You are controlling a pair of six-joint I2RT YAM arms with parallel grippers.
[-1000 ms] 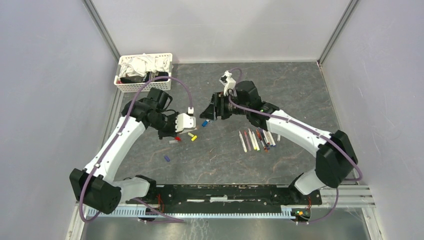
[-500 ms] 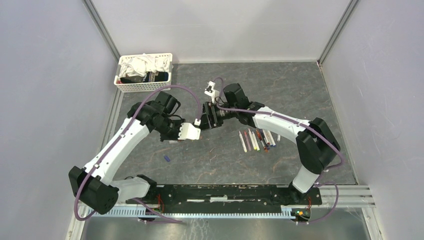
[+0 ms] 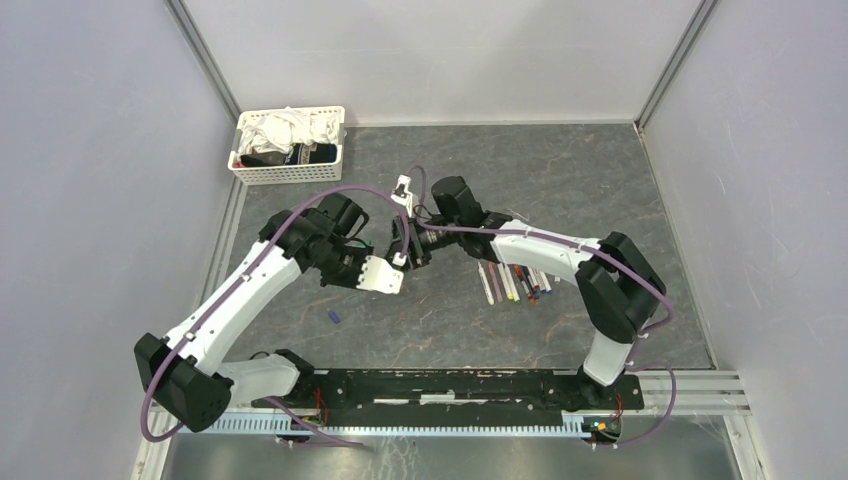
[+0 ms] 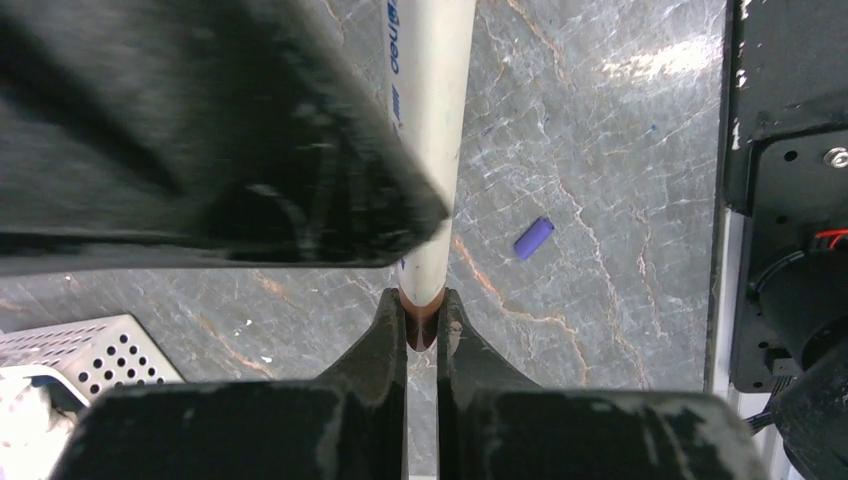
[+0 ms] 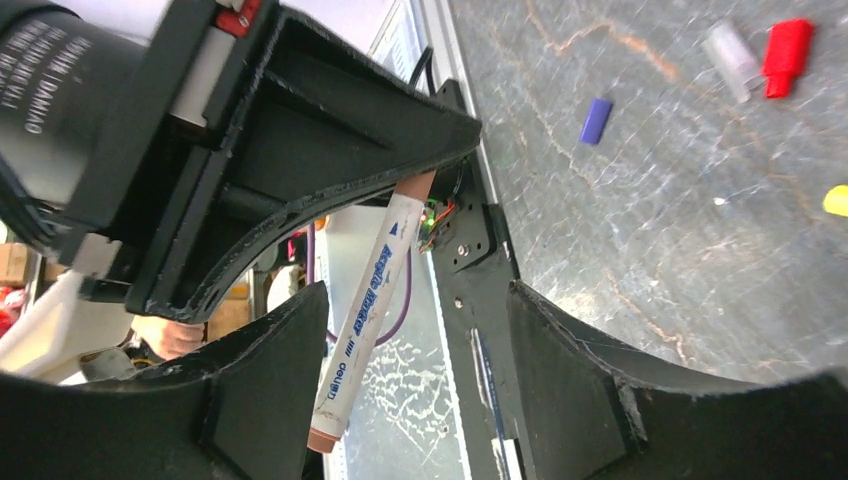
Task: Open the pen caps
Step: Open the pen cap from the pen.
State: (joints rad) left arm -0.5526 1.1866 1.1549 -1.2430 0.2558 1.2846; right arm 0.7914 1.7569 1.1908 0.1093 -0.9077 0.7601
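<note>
My left gripper [image 3: 392, 268] is shut on the brown end of a white-barrelled pen [image 4: 432, 150] and holds it above the table; the grip shows in the left wrist view [image 4: 422, 318]. My right gripper [image 3: 405, 250] meets it from the right. In the right wrist view its jaws [image 5: 418, 295] stand wide open around the same pen [image 5: 365, 310], which lies along the left finger [image 5: 260, 390]. Loose pen caps lie on the table: a purple one [image 3: 335, 317], a red one [image 5: 786, 58], a clear grey one [image 5: 733, 62], a yellow one [image 5: 836, 200].
A row of several pens [image 3: 515, 280] lies on the table right of the grippers, under the right forearm. A white slatted basket [image 3: 285, 175] of cloths stands at the back left. The black base rail [image 3: 450, 385] runs along the near edge.
The right gripper has moved left and nearer, the left gripper has barely moved, and they now meet at the pen. The red, yellow and blue caps are now hidden in the top view.
</note>
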